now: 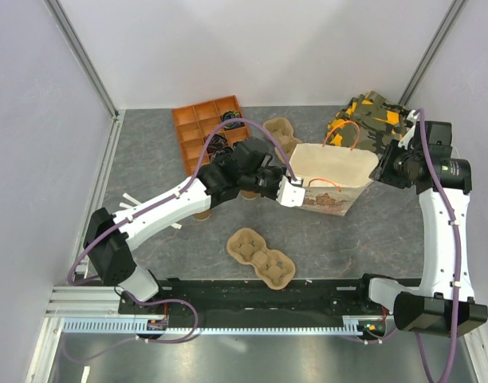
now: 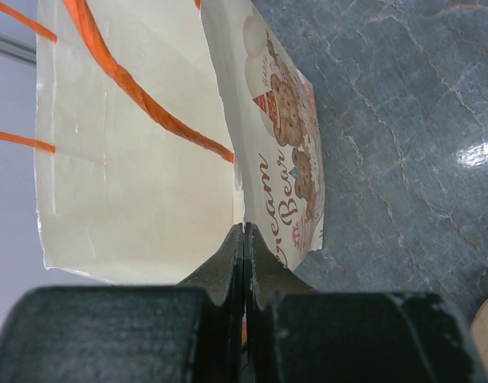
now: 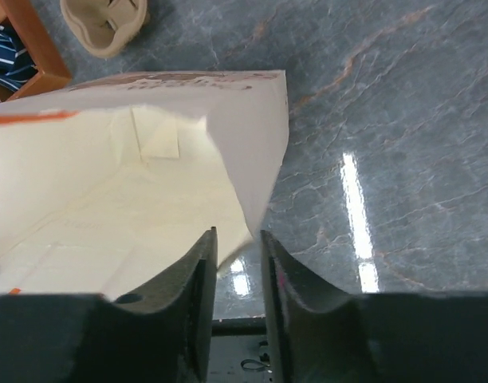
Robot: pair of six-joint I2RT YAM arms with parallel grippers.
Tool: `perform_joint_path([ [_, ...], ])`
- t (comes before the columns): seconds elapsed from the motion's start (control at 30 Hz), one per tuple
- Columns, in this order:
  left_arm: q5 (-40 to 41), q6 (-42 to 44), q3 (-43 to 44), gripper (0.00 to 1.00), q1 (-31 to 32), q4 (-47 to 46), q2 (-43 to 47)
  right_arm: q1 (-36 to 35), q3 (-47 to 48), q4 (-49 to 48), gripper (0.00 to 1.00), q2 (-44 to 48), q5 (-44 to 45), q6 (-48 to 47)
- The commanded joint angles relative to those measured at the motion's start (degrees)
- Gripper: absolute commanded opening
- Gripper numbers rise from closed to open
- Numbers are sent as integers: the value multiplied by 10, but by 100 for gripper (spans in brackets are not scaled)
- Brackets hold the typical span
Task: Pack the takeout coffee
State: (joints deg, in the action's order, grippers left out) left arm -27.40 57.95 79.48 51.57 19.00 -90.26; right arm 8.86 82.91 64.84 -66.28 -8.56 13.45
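A cream paper bag (image 1: 332,171) with orange string handles and a bear print stands open right of the table's middle. My left gripper (image 1: 292,191) is shut on the bag's left rim, and in the left wrist view its jaws (image 2: 244,231) meet tightly on the paper edge of the bag (image 2: 132,159). At the bag's right rim my right gripper (image 1: 381,169) is open. In the right wrist view a narrow gap shows between the fingers of that gripper (image 3: 238,239), and the edge of the bag (image 3: 108,199) hangs loose in it. The takeout coffee is hidden.
A brown pulp cup carrier (image 1: 262,257) lies near the front. A second carrier (image 1: 281,132) sits behind the bag beside an orange divided tray (image 1: 200,132) that holds dark items. A camouflage pouch (image 1: 367,120) lies at the back right. Tan shapes peek from under the left arm.
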Motion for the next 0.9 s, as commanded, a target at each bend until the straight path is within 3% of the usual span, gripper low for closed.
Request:
perform_joint_path([
  [0.0,-27,-31,-20,2,2,-15,18,12,-28,-2,33,6,-25,7],
  [0.1,-27,-37,-24,2,2,-15,23,17,-31,-6,18,6,-31,10],
  [0.13,-25,-42,-24,4,2,-15,25,19,-31,-7,6,7,-31,9],
  [0.17,-19,-49,-25,11,2,-15,28,19,-31,-7,1,8,-29,10],
  [0.23,-10,-92,-19,21,2,-5,40,22,-32,-7,0,11,-30,11],
  [0.27,-2,-114,-6,32,-2,7,47,22,-33,-8,0,12,-30,10],
  [0.4,-31,-301,-2,43,-41,51,105,21,-46,-8,0,22,-31,6],
  [0.47,-58,-423,-57,49,-80,55,167,22,-64,-9,0,33,-32,3],
  [0.5,-66,-495,-83,50,-94,54,191,22,-71,-12,0,45,-36,0],
  [0.6,-88,-591,-201,52,-132,59,284,22,-104,-17,0,77,-41,-4],
  [0.7,-71,-636,-322,54,-133,69,367,22,-133,-27,0,124,-51,-6],
  [0.87,-13,-736,-385,56,-133,83,414,21,-144,-21,0,182,-54,-12],
])
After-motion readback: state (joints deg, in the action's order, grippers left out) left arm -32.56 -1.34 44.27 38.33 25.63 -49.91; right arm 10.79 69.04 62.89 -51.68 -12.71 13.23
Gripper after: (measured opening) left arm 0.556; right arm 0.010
